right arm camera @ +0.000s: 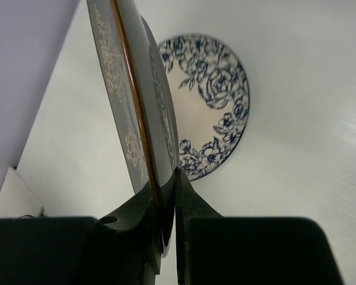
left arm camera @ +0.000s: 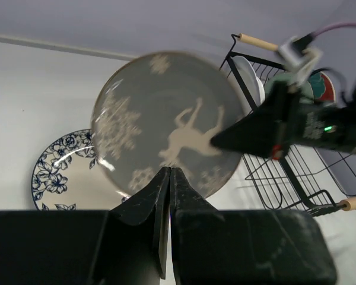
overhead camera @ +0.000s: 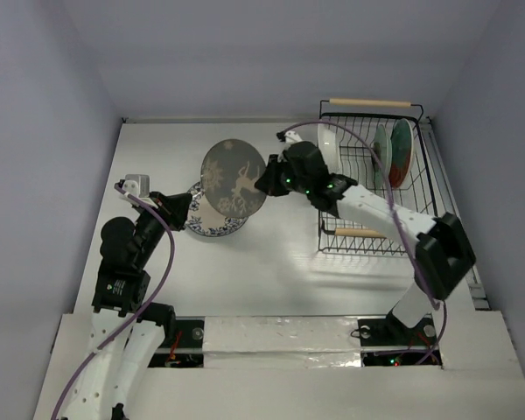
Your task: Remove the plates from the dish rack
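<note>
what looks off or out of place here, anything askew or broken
Nothing looks damaged or spilled. The one unusual thing is the grey deer plate, held on edge in mid-air by the right gripper, close to the blue floral plate lying flat on the table. The other plates stand upright in the dish rack.

- The dark grey deer plate (overhead camera: 234, 178) is held on edge above the table, left of the rack, with its pale deer and snowflake face towards the near side.
- The white plate with blue floral rim (overhead camera: 212, 227) lies flat on the table, partly hidden by the grey one.
- The dish rack (overhead camera: 359, 248), black wire with wooden handles, sits at the table's far right.
- The mint plate (overhead camera: 381, 149) and the red-and-teal plate (overhead camera: 403, 149) stand upright side by side in the rack.
</note>
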{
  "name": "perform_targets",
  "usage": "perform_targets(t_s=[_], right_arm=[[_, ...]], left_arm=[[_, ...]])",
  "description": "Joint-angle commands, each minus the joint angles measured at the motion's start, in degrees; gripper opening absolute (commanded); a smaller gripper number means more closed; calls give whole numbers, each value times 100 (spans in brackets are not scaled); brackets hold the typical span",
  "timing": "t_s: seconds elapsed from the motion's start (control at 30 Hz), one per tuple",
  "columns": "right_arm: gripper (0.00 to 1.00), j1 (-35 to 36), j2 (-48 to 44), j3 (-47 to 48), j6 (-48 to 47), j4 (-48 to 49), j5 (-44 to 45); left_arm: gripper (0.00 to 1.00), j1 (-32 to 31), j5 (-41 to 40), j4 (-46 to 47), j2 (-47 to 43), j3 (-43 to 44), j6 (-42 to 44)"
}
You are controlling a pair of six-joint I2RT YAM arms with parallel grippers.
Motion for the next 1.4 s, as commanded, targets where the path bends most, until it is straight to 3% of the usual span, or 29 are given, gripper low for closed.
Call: perform_targets(t_s=[0.0, 0.17, 0.4, 0.73, 0.97, 1.13, 1.37], right_arm=[[0, 147, 246, 835, 648, 1547, -396], [0, 604, 1291, 1204, 1088, 1724, -598], [0, 658, 2109, 1336, 1537, 1944, -484], [3, 658, 2295, 836, 2160, 2453, -335], [23, 658, 2295, 511, 2319, 2462, -186], [28, 658, 2216, 195, 2267, 2348, 104], [49, 658, 2067, -113, 2029, 2128, 333]], left_arm=[[0, 29, -134, 127, -52, 273, 21], [1, 29, -37, 180, -52, 247, 21], [5, 29, 15, 180, -61, 238, 21], [8, 29, 59, 197, -52, 229, 21], [9, 29, 68, 206, -35, 221, 21], [9, 29, 68, 197, -52, 221, 12], [10, 29, 86, 206, -43, 221, 12]])
